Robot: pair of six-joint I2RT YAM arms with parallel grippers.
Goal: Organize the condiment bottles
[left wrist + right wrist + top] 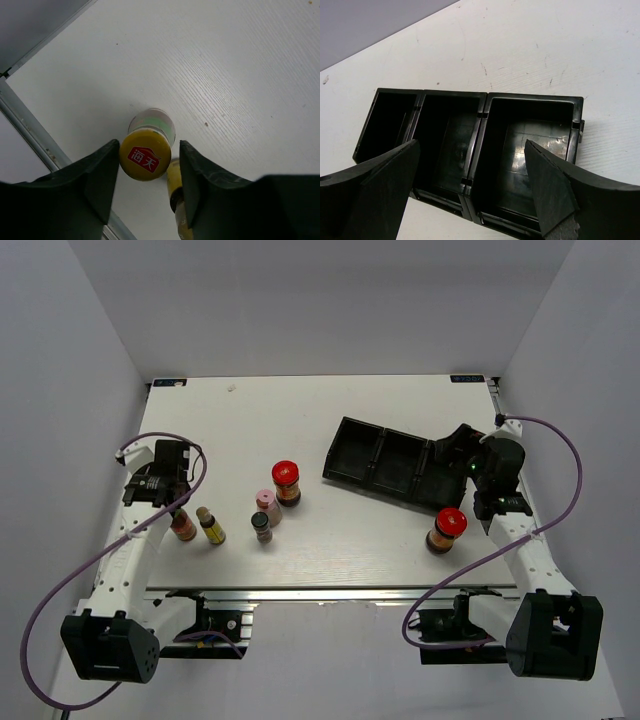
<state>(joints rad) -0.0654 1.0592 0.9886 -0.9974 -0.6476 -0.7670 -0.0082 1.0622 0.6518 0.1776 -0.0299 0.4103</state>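
If I squeeze now, I think one finger could bump the other yellow-capped bottle (175,192), which sits just beside it, and knock it over. I might also pinch only the round cap, and it could slip.

My left gripper (149,144) points down near the table's (400,410) left side. Its fingers are apart, one on each side of a yellow-capped bottle (145,161).

My right gripper (471,145) hangs over the black tray (485,97), fingers wide apart, holding nothing. The tray's three boxes are empty.

A red-lidded jar (286,480), a pink-capped bottle (266,502) and a tiny dark-capped jar (261,526) stand mid-table, and a second red-lidded jar (447,528) stands near the tray
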